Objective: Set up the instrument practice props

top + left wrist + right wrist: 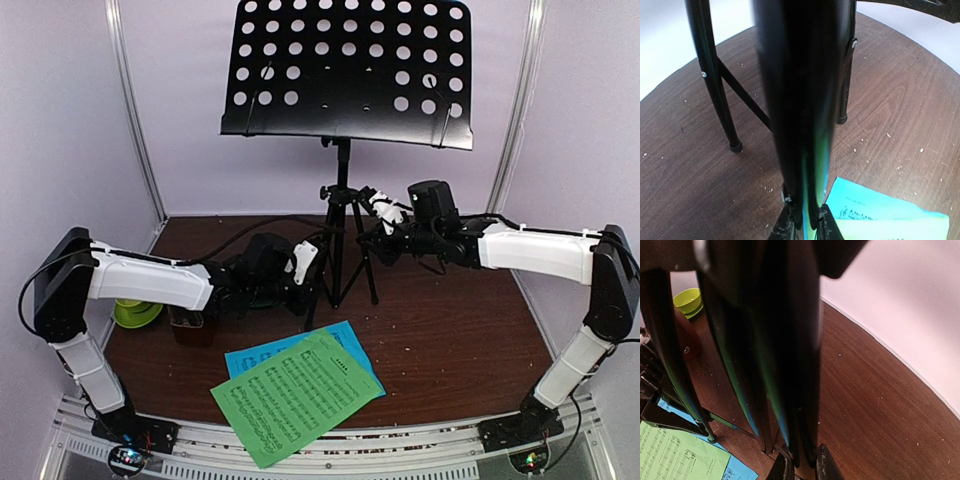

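1. Nearest us, the green sheet [297, 397] lies flat at the front edge of the counter [460, 330], printed staves up. It overlaps the blue sheet [352, 342] beneath it. Both are thin, limp paper, and neither is on the music stand [348, 70] yet.
2. Just behind them, the left fingers [826, 229] are drawn narrow and clamp a glossy black tube low on the tripod, a leg as far as we can tell. Two other legs stand beyond it, rubber-tipped, on dark wood grain speckled with pale crumbs.
3. Under the left arm sits the dark red-brown metronome [188, 326], mostly hidden, so we cannot make out its cover. The lime cup [135, 312] is just beside it.
4. Further in, the right fingers [824, 465] are also narrow. They appear to pinch another smooth black tube up near the tripod's hub.
5. At the back, the stand's perforated metal desk leans back on its pole, with a shallow lip along the lower edge. No sheet rests on it.
6. We judge that the step in hand is placing or steadying the stand with both arms. Next, both arms must move together so the tall, top-heavy frame stays upright. Then they let go, and peeling the flat paper off the counter will be fiddly.
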Controlling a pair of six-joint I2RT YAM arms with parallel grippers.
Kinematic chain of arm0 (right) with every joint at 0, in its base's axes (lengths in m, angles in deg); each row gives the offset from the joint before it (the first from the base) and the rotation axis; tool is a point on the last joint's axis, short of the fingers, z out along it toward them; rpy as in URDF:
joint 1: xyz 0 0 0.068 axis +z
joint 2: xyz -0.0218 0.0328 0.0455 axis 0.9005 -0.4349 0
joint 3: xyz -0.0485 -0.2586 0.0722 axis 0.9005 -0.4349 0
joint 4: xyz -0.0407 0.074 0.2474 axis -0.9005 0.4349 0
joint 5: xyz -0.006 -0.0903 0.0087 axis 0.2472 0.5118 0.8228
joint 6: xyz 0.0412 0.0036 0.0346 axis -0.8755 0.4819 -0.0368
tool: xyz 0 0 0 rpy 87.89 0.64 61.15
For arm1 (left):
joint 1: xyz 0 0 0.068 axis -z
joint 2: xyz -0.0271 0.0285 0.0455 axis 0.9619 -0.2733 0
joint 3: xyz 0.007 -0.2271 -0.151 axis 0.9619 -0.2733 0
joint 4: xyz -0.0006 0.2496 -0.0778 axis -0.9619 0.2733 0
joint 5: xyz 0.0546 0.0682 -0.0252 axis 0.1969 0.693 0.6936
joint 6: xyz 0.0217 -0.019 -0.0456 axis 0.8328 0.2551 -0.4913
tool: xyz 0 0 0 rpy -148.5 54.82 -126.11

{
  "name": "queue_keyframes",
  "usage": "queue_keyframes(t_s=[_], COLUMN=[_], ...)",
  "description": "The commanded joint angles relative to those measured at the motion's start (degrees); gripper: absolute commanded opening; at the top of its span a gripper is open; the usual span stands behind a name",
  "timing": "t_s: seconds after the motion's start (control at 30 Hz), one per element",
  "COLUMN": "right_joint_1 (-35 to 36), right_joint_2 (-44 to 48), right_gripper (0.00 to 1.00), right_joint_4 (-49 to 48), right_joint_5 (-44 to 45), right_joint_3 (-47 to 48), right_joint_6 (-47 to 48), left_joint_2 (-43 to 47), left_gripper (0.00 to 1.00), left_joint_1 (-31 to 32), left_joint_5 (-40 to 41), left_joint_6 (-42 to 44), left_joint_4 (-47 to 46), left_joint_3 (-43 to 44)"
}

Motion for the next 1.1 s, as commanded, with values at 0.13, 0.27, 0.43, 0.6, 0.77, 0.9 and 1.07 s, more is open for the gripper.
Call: queue_keyframes(t_s=[0.13,0.27,0.43,0.6,0.77,0.9,1.07], right_joint_1=[0.2,1.2,1.6,2.4,2.7,2.9,4.1], right_joint_2=[5.2,6.9,8.2,9.0,9.8,9.9,7.0], right_gripper=[0.0,0.0,0.0,0.0,0.0,0.0,0.0], right_joint_4=[8.6,10.5,12.8,14.9,16.9,16.2,15.4], right_joint_5=[8.5,10.3,11.6,12.2,13.2,12.5,10.1], right_joint_3=[-0.7,-2.4,-3.6,-4.7,-5.5,-5.8,-2.7], right_joint_6=[-3.2,-4.0,-4.4,-4.2,-4.9,-5.3,-5.9], left_joint_2=[5.1,5.9,6.6,7.7,10.3,10.2,5.4], left_gripper=[0.0,0.0,0.0,0.0,0.0,0.0,0.0], left_joint_1=[-3.3,-4.2,-4.5,-4.9,-8.4,-11.3,-11.3], left_joint_5=[1.8,-0.2,-0.8,-1.1,-2.8,-5.4,-12.0], left_joint_6=[4.2,4.3,5.4,6.9,8.9,12.4,15.1], left_joint_4=[1.9,1.7,1.7,1.9,2.0,3.4,5.5], left_joint_3=[-6.6,-9.1,-11.8,-14.4,-17.5,-16.2,-9.7])
